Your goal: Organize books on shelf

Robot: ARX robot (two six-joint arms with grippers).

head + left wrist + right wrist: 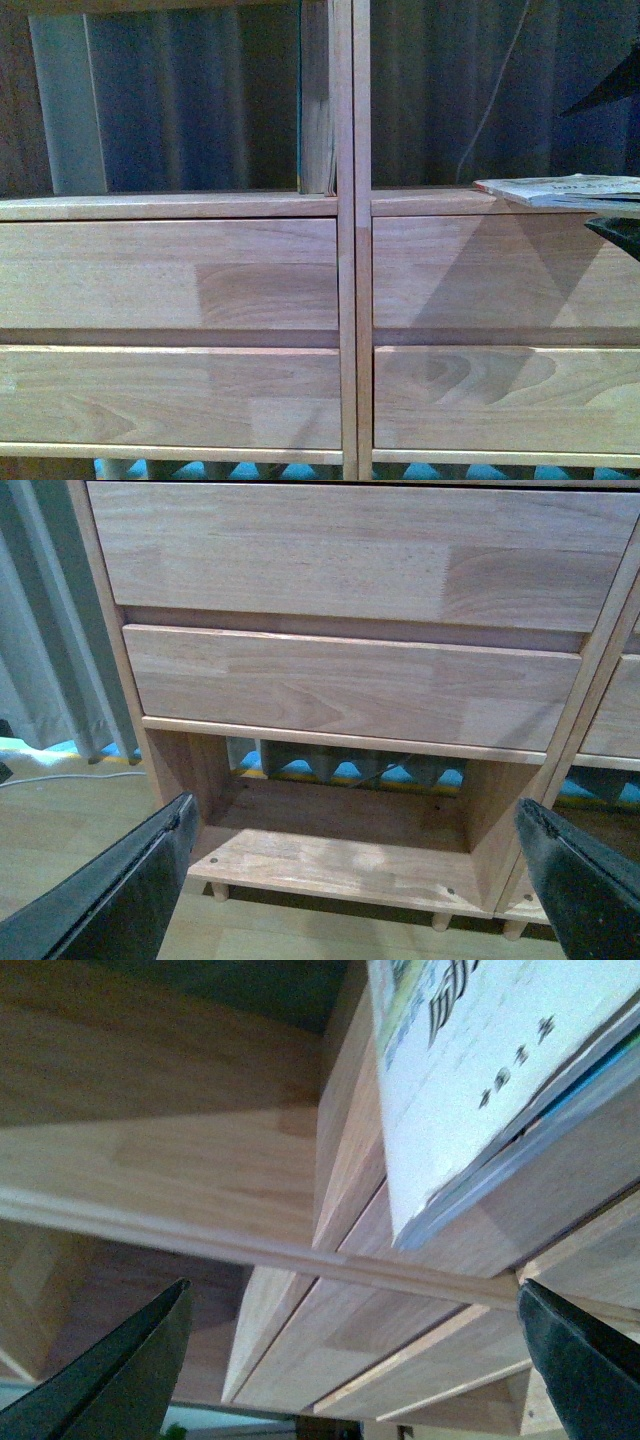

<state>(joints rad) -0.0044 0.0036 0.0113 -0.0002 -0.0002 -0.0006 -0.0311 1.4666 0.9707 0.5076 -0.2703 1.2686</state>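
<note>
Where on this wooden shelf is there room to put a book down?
Light natural-wood shelf: left cubby floor is bare between the pale grey upright slab and tan upright block. Right cubby is free from the centre post to the flat pale-covered book; crowded at that end. Bottom cubby is bare too.

You see the shelf [170,270] in light honey wood, its grain streaky with darker blocks. The book [470,1090] has a pale white cover, dark print and a yellow-green strip. The curtain [190,100] is grey-blue. The left gripper [355,808] and the right gripper [353,1295] are black.
</note>
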